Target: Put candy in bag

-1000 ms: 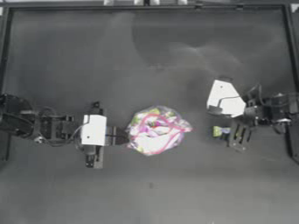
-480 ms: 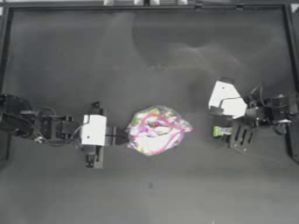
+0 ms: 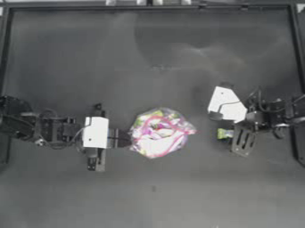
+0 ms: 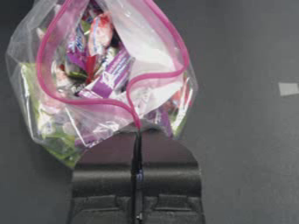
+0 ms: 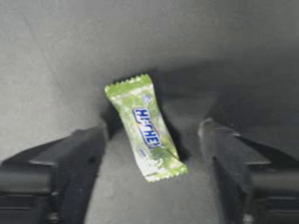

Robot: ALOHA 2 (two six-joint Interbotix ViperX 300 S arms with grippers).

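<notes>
Toward the desk's right edge, the candy (image 5: 146, 127) lies flat between the right claw's (image 5: 154, 148) spread jaws, apparently untouched. Mid-desk, the bag (image 3: 158, 132) gapes, its mouth strip pinched by the left claw (image 4: 137, 144).
</notes>
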